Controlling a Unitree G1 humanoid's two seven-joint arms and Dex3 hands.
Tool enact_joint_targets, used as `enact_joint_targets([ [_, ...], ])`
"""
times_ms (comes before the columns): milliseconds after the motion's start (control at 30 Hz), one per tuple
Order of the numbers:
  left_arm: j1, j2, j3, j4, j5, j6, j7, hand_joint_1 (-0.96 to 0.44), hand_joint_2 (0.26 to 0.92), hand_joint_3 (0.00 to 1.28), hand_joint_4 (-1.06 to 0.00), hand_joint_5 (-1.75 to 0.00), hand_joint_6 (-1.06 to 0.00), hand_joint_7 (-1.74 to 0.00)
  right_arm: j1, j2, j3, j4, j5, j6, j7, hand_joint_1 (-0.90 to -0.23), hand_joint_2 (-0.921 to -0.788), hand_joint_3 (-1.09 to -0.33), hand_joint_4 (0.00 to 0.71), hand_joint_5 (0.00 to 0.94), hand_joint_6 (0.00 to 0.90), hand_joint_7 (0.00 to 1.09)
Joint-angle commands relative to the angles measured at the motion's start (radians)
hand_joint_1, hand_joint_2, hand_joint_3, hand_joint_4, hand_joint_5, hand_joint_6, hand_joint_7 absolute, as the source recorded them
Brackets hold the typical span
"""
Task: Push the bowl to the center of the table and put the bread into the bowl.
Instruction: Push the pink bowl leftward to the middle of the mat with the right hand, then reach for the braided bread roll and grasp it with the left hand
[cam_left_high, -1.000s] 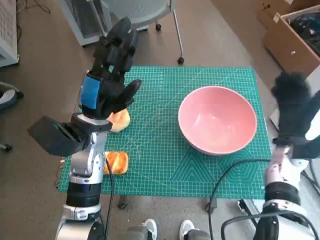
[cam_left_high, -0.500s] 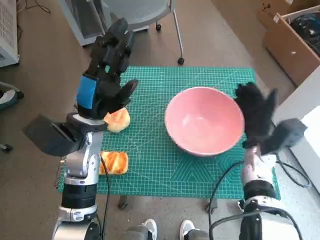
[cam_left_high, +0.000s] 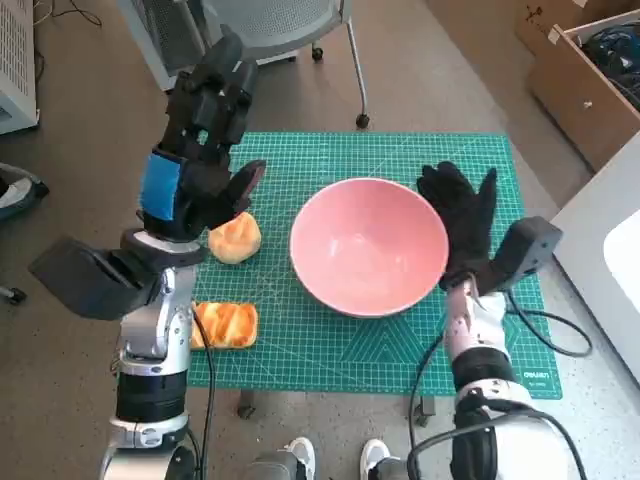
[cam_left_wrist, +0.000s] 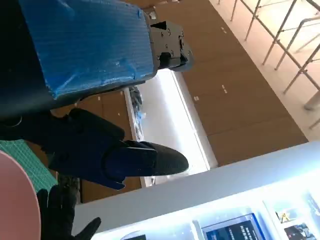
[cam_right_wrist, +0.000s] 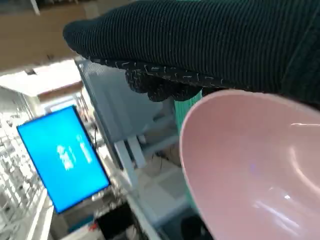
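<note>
The pink bowl (cam_left_high: 368, 245) stands near the middle of the green cutting mat (cam_left_high: 320, 340). My right hand (cam_left_high: 462, 222), in its black glove, presses flat against the bowl's right rim with fingers spread; the bowl (cam_right_wrist: 260, 165) fills the right wrist view under the glove. A round bread roll (cam_left_high: 236, 238) lies left of the bowl, and a flat bread slice (cam_left_high: 226, 325) sits near the mat's front left corner. My left hand (cam_left_high: 205, 140) hovers above the roll, fingers apart and holding nothing. The left wrist view catches its blue-taped back (cam_left_wrist: 85, 45) and a sliver of bowl (cam_left_wrist: 15, 200).
An office chair's base (cam_left_high: 300, 30) stands beyond the table's far edge. Cardboard boxes (cam_left_high: 585, 70) sit at the back right. A black cable (cam_left_high: 545, 335) trails off the table's right front. Shoes of a person (cam_left_high: 335, 462) show below the front edge.
My right hand swung in from the right edge and pushed the bowl leftward toward the mat's middle. My left hand stayed above the roll, drifting slightly left.
</note>
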Motion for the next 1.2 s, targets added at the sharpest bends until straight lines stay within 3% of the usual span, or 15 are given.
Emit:
enact_joint_targets([
  [33,0.022,0.014,0.012,-0.025,0.002,0.007,0.003,-0.63,0.921,0.33,-0.05,-0.11,0.0,-0.44,-0.012,0.017,0.0,0.018,-0.003,0.025,0.01,-0.475,-0.921,-0.611,0.301,0.003,0.234,0.38],
  [233,0.038,0.015,0.016,-0.04,0.0,0.012,0.012,-0.62,0.921,0.32,-0.04,-0.11,0.0,-0.45,-0.025,0.014,0.013,0.017,-0.021,0.02,0.018,-0.479,-0.921,-0.599,0.304,0.003,0.235,0.38],
  [633,0.059,0.014,0.033,-0.037,-0.009,0.003,0.015,-0.62,0.921,0.3,-0.04,-0.11,0.0,-0.47,-0.039,-0.04,-0.013,-0.036,0.006,-0.028,0.059,-0.476,-0.921,-0.59,0.312,0.005,0.25,0.39],
  [767,0.069,0.016,0.039,-0.049,-0.016,0.011,0.015,-0.6,0.921,0.29,-0.05,-0.12,0.0,-0.47,-0.039,-0.053,-0.012,-0.082,0.001,-0.088,0.057,-0.469,-0.921,-0.582,0.318,0.007,0.258,0.39],
  [1033,0.076,0.023,0.047,-0.072,-0.025,0.027,0.012,-0.6,0.921,0.28,-0.07,-0.13,0.0,-0.49,-0.018,-0.094,0.045,-0.238,-0.035,-0.262,0.112,-0.46,-0.921,-0.598,0.322,0.006,0.246,0.39],
  [1167,0.073,0.028,0.045,-0.088,-0.022,0.036,0.013,-0.62,0.921,0.28,-0.07,-0.13,0.0,-0.49,0.002,-0.103,0.073,-0.339,-0.023,-0.308,0.151,-0.477,-0.921,-0.606,0.314,0.002,0.233,0.38],
  [1200,0.076,0.031,0.043,-0.103,-0.017,0.041,0.015,-0.62,0.921,0.27,-0.08,-0.13,0.0,-0.51,0.014,-0.103,0.084,-0.383,-0.021,-0.314,0.159,-0.496,-0.921,-0.578,0.328,0.008,0.249,0.39],
])
